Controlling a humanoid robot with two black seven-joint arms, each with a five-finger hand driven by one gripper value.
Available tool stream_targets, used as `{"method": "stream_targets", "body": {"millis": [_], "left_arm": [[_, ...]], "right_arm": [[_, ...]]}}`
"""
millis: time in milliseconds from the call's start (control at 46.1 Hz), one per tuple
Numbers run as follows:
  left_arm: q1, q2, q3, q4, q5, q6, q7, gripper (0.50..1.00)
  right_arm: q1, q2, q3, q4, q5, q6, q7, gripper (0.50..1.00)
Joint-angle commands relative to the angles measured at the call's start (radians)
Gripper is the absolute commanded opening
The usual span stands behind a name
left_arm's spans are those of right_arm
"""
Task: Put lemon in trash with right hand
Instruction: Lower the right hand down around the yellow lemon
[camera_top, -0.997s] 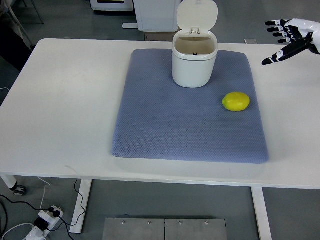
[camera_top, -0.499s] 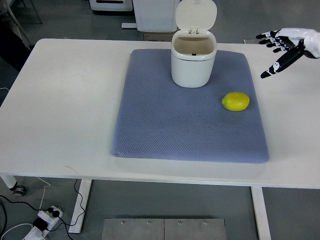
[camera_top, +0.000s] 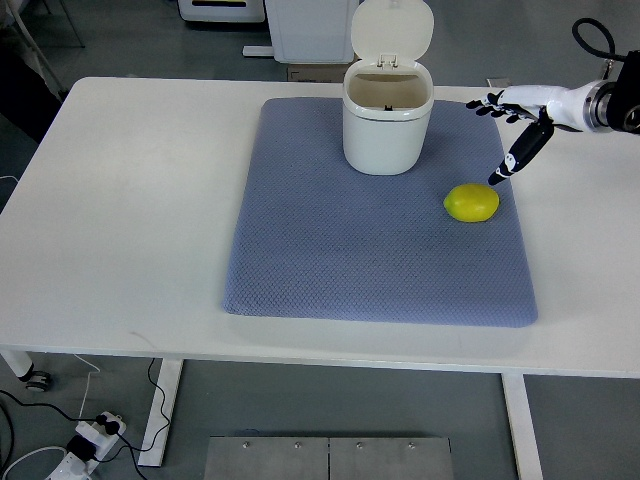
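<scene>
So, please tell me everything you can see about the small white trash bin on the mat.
The trash bin is a small rounded container, cream white, and looks like smooth plastic. Its hinged lid stands open, tipped up at the far side, so the mouth is clear and the inside looks beige and empty as far as can be seen. It stands upright on the far middle part of the blue-grey mat. Nothing else touches it; the lemon lies apart, nearer and to its right.

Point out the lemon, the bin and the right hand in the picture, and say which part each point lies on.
lemon (camera_top: 471, 202), top view, middle of its yellow skin.
bin (camera_top: 388, 135), top view, front of its white wall.
right hand (camera_top: 517, 118), top view, middle of the open hand, above and right of the lemon.
</scene>
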Motion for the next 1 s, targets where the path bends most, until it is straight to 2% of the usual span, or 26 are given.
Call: {"method": "stream_targets", "body": {"millis": [0,217,737,846,911,976], "left_arm": [[0.0,0.0,0.0,0.0,0.0,0.0,0.0,1.0],[0.0,0.0,0.0,0.0,0.0,0.0,0.0,1.0],[0.0,0.0,0.0,0.0,0.0,0.0,0.0,1.0],[0.0,0.0,0.0,0.0,0.0,0.0,0.0,1.0],[0.0,0.0,0.0,0.0,0.0,0.0,0.0,1.0],[0.0,0.0,0.0,0.0,0.0,0.0,0.0,1.0]], "right_arm": [[-0.003,0.018,-0.019,0.0,-0.001,-0.006,0.0,1.0],[-0.012,0.052,-0.069,0.0,-0.003,-0.04,0.0,1.0],[-0.045,0.103,-0.108,0.001,-0.008,-0.058,0.017,0.995],[-0.062,0.107,-0.108,0.001,-0.008,-0.071,0.017,0.981],[-0.071,0.107,-0.108,0.0,-0.008,-0.075,0.018,0.937],[-0.081,0.112,-0.108,0.0,-0.008,-0.09,0.024,0.922]]}}
